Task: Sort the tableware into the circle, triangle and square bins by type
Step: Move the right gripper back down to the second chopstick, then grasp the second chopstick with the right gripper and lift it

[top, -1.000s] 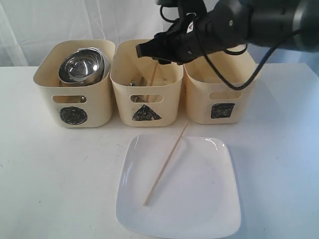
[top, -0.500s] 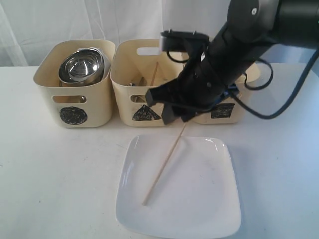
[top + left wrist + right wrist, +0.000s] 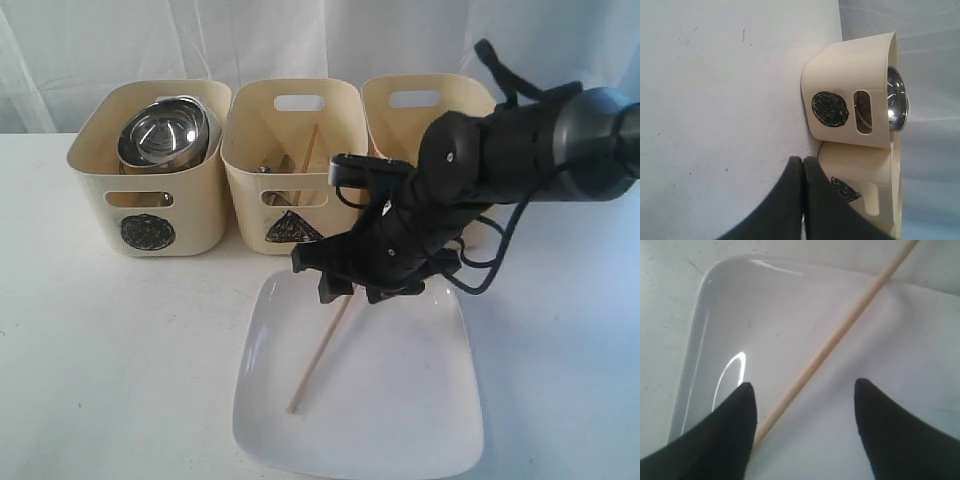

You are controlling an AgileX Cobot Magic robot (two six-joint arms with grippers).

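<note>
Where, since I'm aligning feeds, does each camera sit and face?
Exterior: off the arms, facing the marked fronts of the bins from slightly above; right arm shows.
Left wrist: low over the table, looks along the shut left pincer at the circle bin and triangle bin.
Right wrist: above the plate, looks down past the open right pincer at the chopstick.
Shared: exterior and right wrist both show that chopstick lying on the plate.

One wide view, two close wrist views.
Exterior: raised at the near side, facing far across the table [image 3: 100, 350]. Left wrist: low, rolled sideways, facing the circle bin [image 3: 850, 70] and triangle bin [image 3: 860, 165], both also in the exterior. Right wrist: very near above the plate [image 3: 790, 315] and chopstick [image 3: 840, 335], likewise shared.
</note>
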